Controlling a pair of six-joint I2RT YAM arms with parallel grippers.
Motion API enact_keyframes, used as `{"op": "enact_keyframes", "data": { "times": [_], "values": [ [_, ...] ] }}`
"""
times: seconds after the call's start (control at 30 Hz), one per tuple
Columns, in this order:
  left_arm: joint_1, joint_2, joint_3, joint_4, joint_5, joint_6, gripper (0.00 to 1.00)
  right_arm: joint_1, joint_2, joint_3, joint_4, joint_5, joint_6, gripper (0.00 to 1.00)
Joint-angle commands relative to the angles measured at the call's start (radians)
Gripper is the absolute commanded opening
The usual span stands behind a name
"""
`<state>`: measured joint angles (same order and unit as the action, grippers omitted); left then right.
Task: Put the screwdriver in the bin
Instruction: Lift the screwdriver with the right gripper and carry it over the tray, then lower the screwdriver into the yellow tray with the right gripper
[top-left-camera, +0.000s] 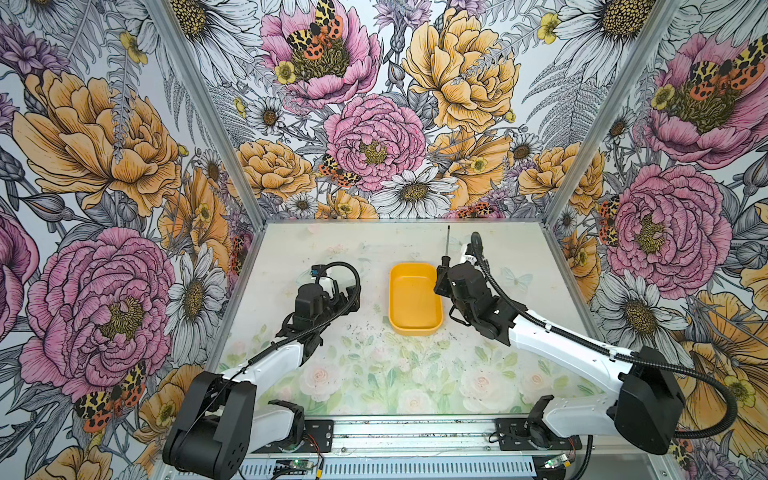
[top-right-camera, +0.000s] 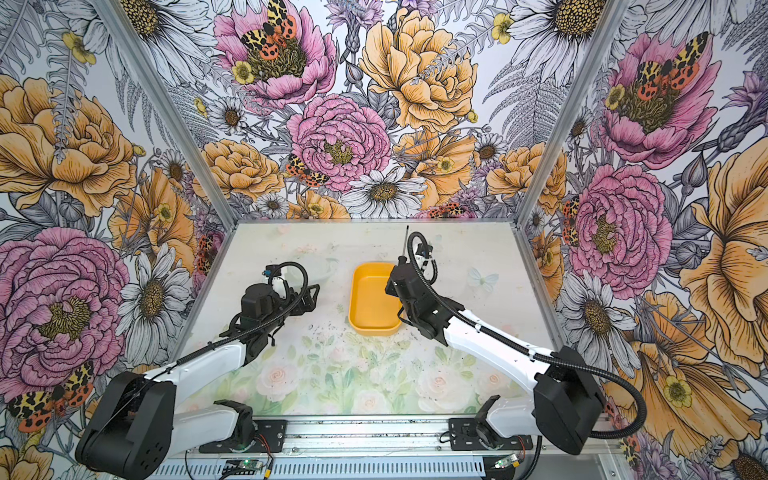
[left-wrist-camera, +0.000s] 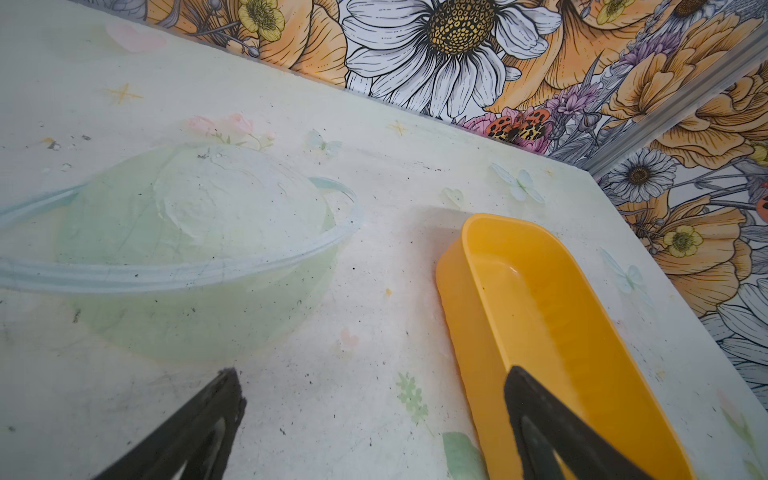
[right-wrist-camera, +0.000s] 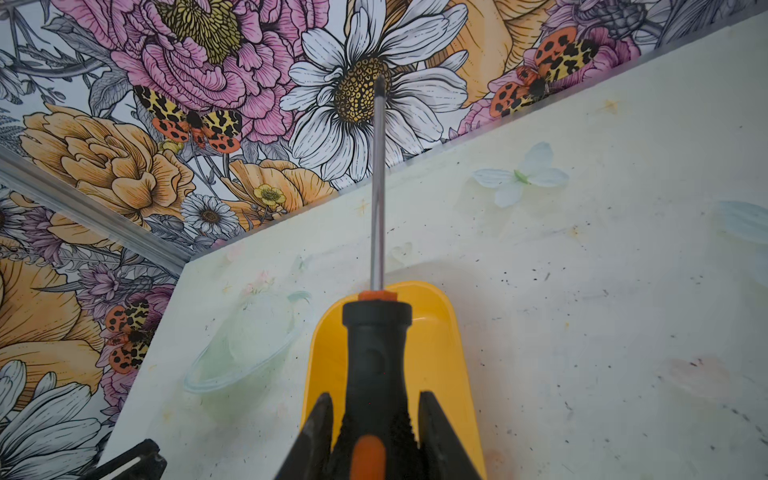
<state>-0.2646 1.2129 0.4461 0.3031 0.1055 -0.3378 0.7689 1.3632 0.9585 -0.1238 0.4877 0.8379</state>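
Top views: right tool (top-left-camera: 444, 266) (top-right-camera: 401, 267) sits at approx. the 1 o'clock corner of the bin (top-left-camera: 391, 291) (top-right-camera: 352, 293), jaws pressed onto the handle of the screwdriver (top-left-camera: 446, 243) (top-right-camera: 404, 243). Thin shaft projects from the tool toward 12 o'clock, i.e. toward the rear wall, tip past the bin's far rim. Screwdriver is not in the bin; bin interior is bare. Bin stands on the desk (top-left-camera: 519, 257) (top-right-camera: 478, 249) near centre, long axis running 12 to 6 o'clock. Left tool (top-left-camera: 349, 297) (top-right-camera: 309, 293) sits at the bin's 9 o'clock, apart from it; jaw state not readable from here. Left wrist view: left tool (left-wrist-camera: 374, 386) has its fingers (left-wrist-camera: 224, 407) spread wide, nothing between them, just bare desk. One finger overlaps the bin (left-wrist-camera: 457, 299) in the view; contact can't be told. A green-and-blue picture is printed on the desk beside the bin, with a gap between them. Right wrist view: right tool (right-wrist-camera: 376, 411) pinches the screwdriver (right-wrist-camera: 376, 345) at the black-and-orange handle, one finger on each side. Shaft runs straight ahead of the tool, tip seen against the wallpaper. Bin (right-wrist-camera: 440, 332) lies beneath the handle's fwd end; the printed picture shows beside it.
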Motion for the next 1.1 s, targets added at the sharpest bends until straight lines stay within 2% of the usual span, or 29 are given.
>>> {"op": "enact_keyframes", "data": {
  "times": [0.0,0.2,0.47,1.07],
  "values": [
    [-0.008,-0.027,0.023,-0.039,-0.016,0.031,0.99,0.073,0.075,0.079,-0.050,0.130,-0.002,0.00],
    [-0.009,-0.026,0.024,-0.046,-0.016,0.035,0.99,0.132,0.191,0.162,-0.101,0.167,0.004,0.00],
    [-0.010,-0.017,0.022,-0.046,-0.023,0.037,0.99,0.140,0.269,0.175,-0.120,0.142,0.038,0.00],
    [-0.013,-0.004,0.026,-0.046,-0.023,0.036,0.99,0.146,0.365,0.178,-0.127,0.108,0.058,0.00]
  ]
}}
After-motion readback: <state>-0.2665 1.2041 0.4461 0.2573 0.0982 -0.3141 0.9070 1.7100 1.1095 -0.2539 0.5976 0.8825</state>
